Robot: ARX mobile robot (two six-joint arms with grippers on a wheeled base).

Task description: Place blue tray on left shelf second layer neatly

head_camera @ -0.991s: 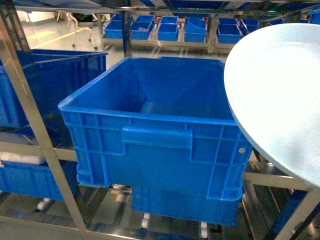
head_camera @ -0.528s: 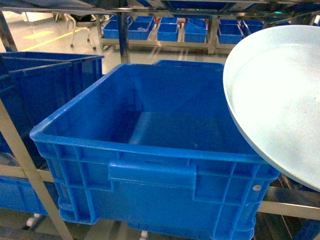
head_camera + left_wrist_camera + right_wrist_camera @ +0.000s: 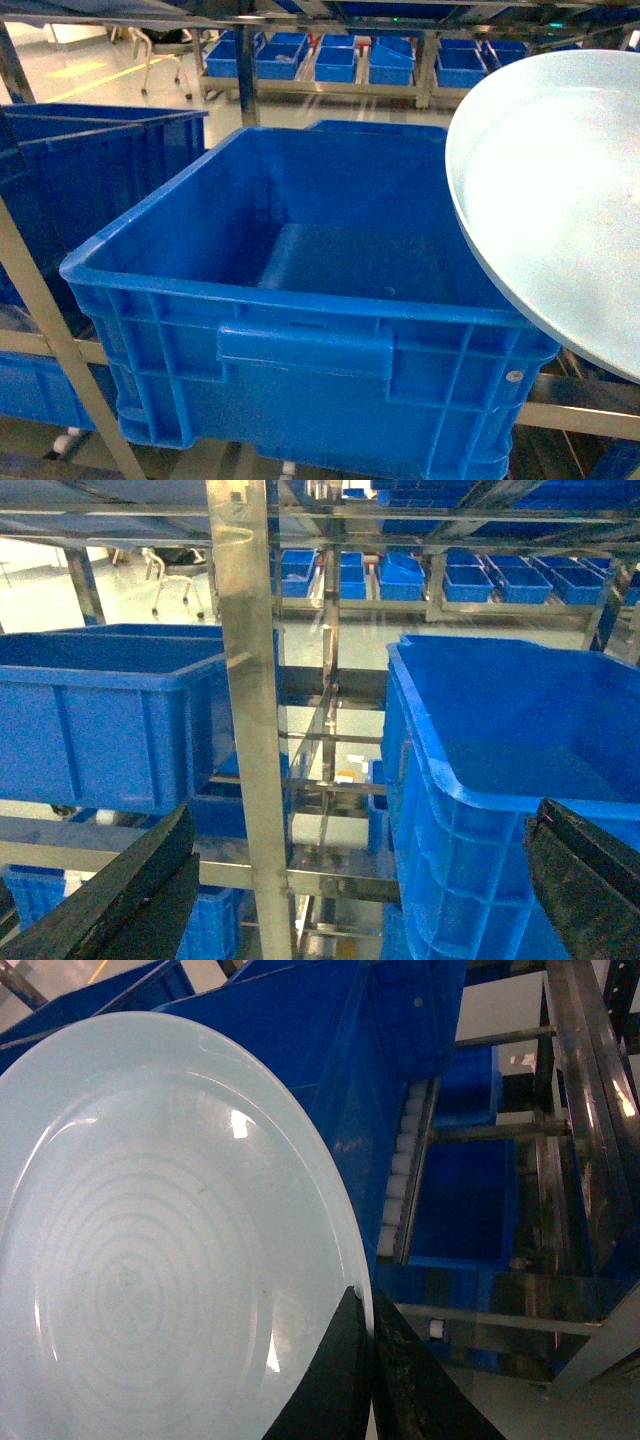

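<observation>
The white plate point(image 3: 150, 1250) is clamped at its rim by the right pincer point(image 3: 365, 1355), whose two dark fingers are closed on the edge; in the head view it is held tilted at the right, above the near right corner of the large blue crate point(image 3: 300, 330). The left pincer point(image 3: 350, 900) is spread wide apart, with a steel upright point(image 3: 250, 700) seen beyond it. A gap is left between this crate and the neighbouring crate point(image 3: 100, 720). Small blue bins point(image 3: 335, 60) are ranked farthest back.
</observation>
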